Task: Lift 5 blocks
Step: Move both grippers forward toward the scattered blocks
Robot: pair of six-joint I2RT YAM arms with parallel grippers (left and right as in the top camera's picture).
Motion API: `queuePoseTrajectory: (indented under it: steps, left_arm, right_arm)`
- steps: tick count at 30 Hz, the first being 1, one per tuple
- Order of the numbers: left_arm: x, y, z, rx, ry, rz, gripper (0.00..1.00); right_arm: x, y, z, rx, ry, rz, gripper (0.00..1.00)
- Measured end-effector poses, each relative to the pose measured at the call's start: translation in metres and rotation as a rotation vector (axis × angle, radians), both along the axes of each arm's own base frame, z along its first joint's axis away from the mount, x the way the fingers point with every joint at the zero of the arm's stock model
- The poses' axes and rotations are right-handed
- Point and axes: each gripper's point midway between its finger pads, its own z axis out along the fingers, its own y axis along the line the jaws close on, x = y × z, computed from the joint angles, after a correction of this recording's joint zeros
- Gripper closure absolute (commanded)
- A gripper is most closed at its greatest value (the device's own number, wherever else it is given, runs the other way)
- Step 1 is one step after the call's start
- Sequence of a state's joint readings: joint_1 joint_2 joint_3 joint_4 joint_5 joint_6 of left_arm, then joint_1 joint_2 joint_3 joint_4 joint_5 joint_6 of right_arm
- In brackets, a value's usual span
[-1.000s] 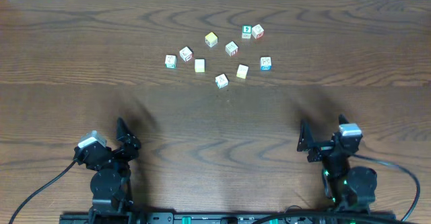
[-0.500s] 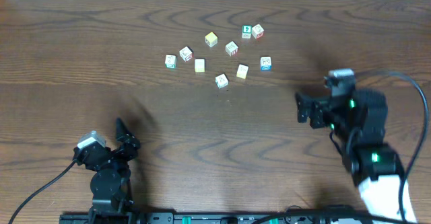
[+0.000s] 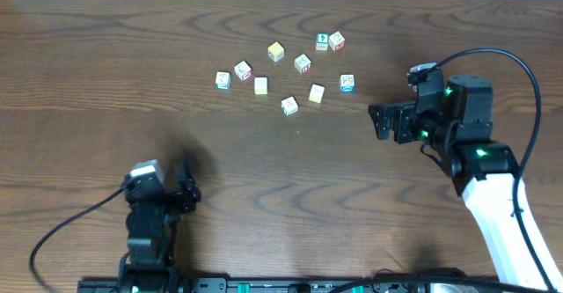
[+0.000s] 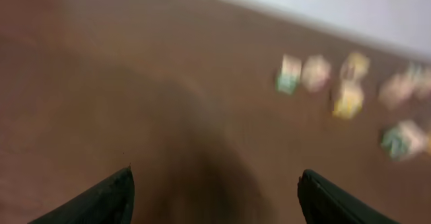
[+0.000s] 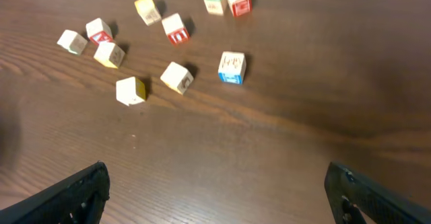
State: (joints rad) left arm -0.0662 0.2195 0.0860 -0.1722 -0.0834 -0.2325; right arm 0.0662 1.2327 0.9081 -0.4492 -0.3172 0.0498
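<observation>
- The blocks [image 3: 302, 63] lie exactly where they did a second ago. They form a loose scatter on the far half of the counter [image 3: 106, 47], a little right of centre, each one flat on the wood.
- The arms are what has changed. The right claw [image 3: 388, 121] has come out from the near right edge, farther and leftward. It is now near the right side of the scatter, closest to the blue-edged block [image 3: 347, 83].
- The left claw [image 3: 186, 190] has shifted only slightly rightward at the near left and is well apart from the blocks.
- The right claw's jaws are spread as wide as they go, with nothing between them. Its wrist view shows bare wood between the two tips and the blue-edged block [image 5: 231, 67] beyond.
- The left claw [image 4: 215, 183] is also spread wide and empty. Its wrist view is blurred.
- The white faces carry small printed marks in red, blue and green, but none can be read.
- The blocks are cubes, so none has a long axis. Their corners are turned at differing angles, and the scatter as a whole runs left to right.
- The far red-edged block [image 3: 336, 40] sits just beside the green-faced cube [image 3: 322, 41].
- The left-end block [image 3: 223, 80] closes the row.
- Yellow cubes [image 3: 276, 52] lie mixed in among the blocks.
</observation>
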Motion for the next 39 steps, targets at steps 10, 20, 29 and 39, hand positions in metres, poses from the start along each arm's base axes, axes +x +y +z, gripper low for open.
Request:
queuePoseTrajectory:
  steps: [10,20,29,39]
  left_arm:
    - [0.041,-0.029,0.033,-0.027,0.279,-0.149,0.22]
    - [0.080,-0.081,0.032,-0.160,0.364,-0.410,0.22]
    - [0.093,-0.091,-0.008,-0.203,0.498,-0.451,0.25]
    - [0.133,-0.065,0.009,-0.080,0.435,-0.325,0.23]
  right_arm:
    - [0.013,-0.004,0.011,0.027,0.116,-0.082,0.01]
    - [0.029,-0.004,0.006,0.025,0.112,-0.098,0.01]
    - [0.069,0.020,-0.062,-0.042,0.284,-0.061,0.01]
    - [0.120,0.048,-0.072,-0.167,0.300,-0.025,0.07]
